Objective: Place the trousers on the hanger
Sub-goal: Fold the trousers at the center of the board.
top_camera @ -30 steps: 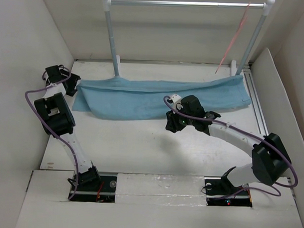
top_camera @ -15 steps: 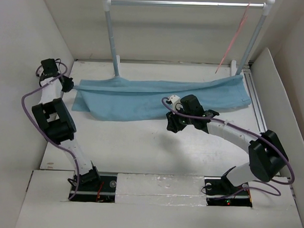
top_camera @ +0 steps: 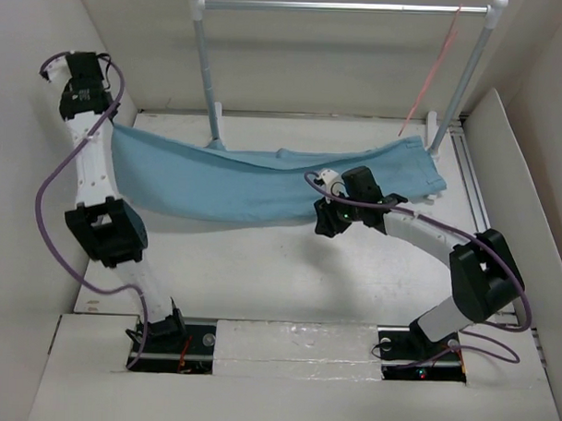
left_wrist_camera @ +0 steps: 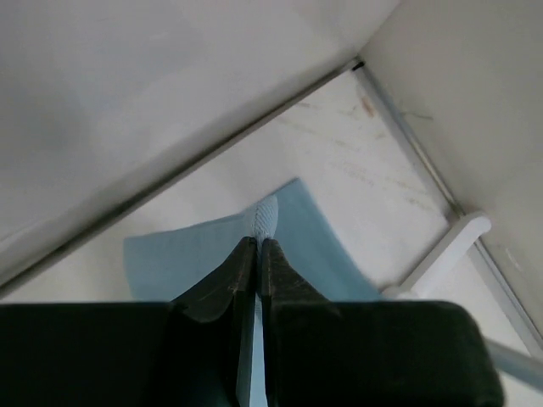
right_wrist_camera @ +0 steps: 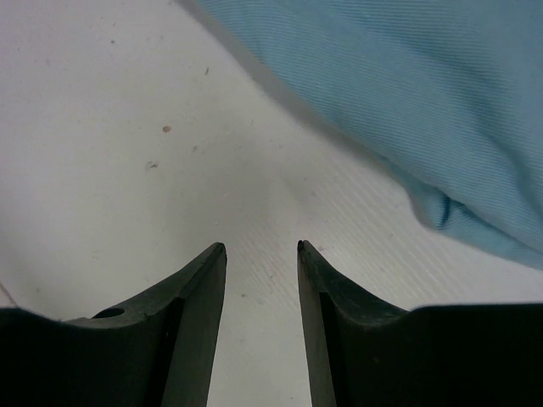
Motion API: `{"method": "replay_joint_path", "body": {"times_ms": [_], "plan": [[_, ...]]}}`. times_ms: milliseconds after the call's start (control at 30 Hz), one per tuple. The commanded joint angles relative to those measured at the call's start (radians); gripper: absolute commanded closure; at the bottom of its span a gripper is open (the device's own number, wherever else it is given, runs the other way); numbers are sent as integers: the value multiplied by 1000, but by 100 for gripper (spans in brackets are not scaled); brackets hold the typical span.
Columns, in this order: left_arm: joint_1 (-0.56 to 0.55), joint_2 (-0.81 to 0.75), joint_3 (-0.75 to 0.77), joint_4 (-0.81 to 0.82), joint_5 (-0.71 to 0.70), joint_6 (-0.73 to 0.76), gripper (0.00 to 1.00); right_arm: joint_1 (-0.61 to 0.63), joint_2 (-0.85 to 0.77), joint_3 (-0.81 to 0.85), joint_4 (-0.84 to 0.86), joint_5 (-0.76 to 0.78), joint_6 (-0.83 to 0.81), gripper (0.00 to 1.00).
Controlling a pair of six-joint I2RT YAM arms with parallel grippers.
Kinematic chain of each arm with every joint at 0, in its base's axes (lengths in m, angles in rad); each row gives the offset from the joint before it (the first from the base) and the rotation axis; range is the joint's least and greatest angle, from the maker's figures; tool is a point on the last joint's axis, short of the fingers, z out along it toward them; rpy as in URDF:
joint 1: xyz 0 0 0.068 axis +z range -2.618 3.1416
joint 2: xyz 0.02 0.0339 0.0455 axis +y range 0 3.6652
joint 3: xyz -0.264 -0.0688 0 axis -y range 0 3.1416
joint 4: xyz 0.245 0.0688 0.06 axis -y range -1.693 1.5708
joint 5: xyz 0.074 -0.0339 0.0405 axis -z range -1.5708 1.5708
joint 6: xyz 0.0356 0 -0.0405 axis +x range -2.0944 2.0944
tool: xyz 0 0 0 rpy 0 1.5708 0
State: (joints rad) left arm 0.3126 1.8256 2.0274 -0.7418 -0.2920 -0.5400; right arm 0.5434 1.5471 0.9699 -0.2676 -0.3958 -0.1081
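The light blue trousers (top_camera: 254, 182) stretch across the back of the table, their left end lifted into the air. My left gripper (top_camera: 111, 123) is raised high by the left wall and shut on that end. In the left wrist view the fingertips pinch a fold of the trousers (left_wrist_camera: 265, 216), and my left gripper (left_wrist_camera: 257, 242) has its jaws pressed together. My right gripper (top_camera: 324, 225) hovers open over the bare table just in front of the cloth. In the right wrist view my right gripper (right_wrist_camera: 261, 247) holds nothing, with the trousers (right_wrist_camera: 407, 85) lying beyond. The pink hanger (top_camera: 431, 77) hangs at the rail's right end.
A silver rail (top_camera: 343, 7) on two white-knobbed posts (top_camera: 205, 69) spans the back. White walls close in the left and right sides. A metal track (top_camera: 475, 194) runs along the table's right edge. A white rack foot (left_wrist_camera: 450, 246) shows in the left wrist view.
My left gripper closed on the trousers' left end and rose with it, lifting that end off the table. The cloth drew leftward. The right gripper edged slightly right, still open.
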Motion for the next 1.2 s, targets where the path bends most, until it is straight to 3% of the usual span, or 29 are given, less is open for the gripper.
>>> {"method": "replay_joint_path", "body": {"times_ms": [0, 67, 167, 200, 267, 333, 500, 667, 733, 767, 833, 867, 933, 1067, 1167], "plan": [[-91, 216, 194, -30, -98, 68, 100, -13, -16, 90, -19, -9, -47, 55], [-92, 329, 250, -10, -52, 38, 100, -13, -33, 119, -61, 21, -51, 55], [-75, 468, 326, -21, -44, 11, 88, -13, -86, 131, -110, 76, -41, 54], [-61, 486, 324, -15, -24, 2, 74, -13, -103, 122, -119, 89, -35, 53], [-15, 517, 304, -22, -13, -26, 58, -25, -136, 105, -137, 135, -21, 42], [-6, 493, 265, -10, -19, -12, 34, -72, -176, 81, -137, 144, 2, 34], [-6, 342, 125, 22, -54, 29, 26, -278, -170, 76, -91, 42, 100, 23], [-26, 19, -299, 145, -116, 37, 24, -489, -163, 78, 74, -60, 289, 17], [-17, -120, -523, 231, -115, -3, 31, -499, -160, 79, 122, -66, 315, 18], [-4, -161, -589, 255, -92, -15, 40, -499, -163, 75, 131, -61, 329, 31], [40, -227, -744, 335, 25, -23, 50, -488, -168, 66, 140, -38, 337, 69], [55, -230, -774, 350, 60, -28, 52, -488, -168, 59, 139, -28, 340, 99], [97, -186, -797, 375, 178, -32, 63, -500, -165, 26, 158, -32, 346, 100], [108, -54, -719, 413, 342, -5, 62, -523, -145, -3, 179, -107, 315, 100], [108, 47, -613, 377, 329, -32, 64, -485, -153, -7, 159, -106, 260, 95]]}}
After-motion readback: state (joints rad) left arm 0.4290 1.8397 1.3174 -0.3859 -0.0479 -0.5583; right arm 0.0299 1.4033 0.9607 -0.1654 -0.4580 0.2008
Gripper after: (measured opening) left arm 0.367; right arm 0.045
